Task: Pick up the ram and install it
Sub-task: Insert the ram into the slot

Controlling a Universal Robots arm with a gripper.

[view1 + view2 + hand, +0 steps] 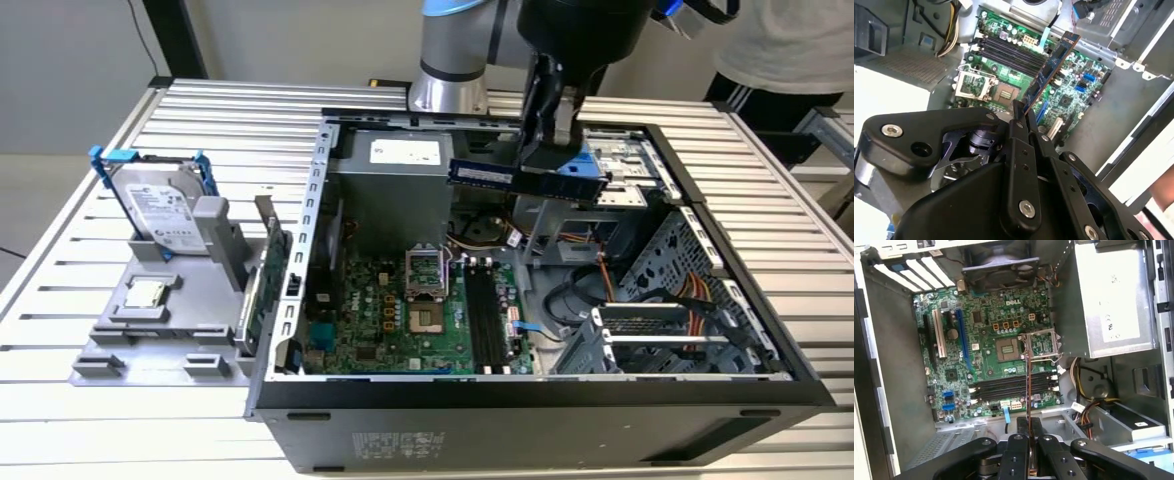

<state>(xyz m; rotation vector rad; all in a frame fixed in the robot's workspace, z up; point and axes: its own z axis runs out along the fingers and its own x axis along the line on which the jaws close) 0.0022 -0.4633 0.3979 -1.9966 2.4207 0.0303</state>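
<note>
In the exterior view, a ribbed metal table [227,110] carries one open computer case [534,410] lying on its side, and a person [787,40] stands beyond the case's far corner. Just beside the case, on the exterior view's left, sits one grey holder [160,325]. It bears one hard drive [167,205] standing in a blue frame and one green card [274,265] on edge. One motherboard [400,310] lies on the case floor. The single gripper [541,165] hangs over the far half of the case with its fingers clamped on the ram [481,175]. The stick is clear of the board, its long axis level and running from the exterior view's left to right, across the case.

In the second wrist view, the gripper [1023,112] pinches the middle of the ram [1051,67], which reaches away from the fingers over the motherboard [1004,75] inside the case.

In the first wrist view, the ram [1027,375] shows edge-on as a thin line rising from the closed gripper [1028,427]. It lies crosswise over the four memory slots [1009,385] in the case. One fan [999,267] and one silver power box [1114,300] line the case walls.
</note>
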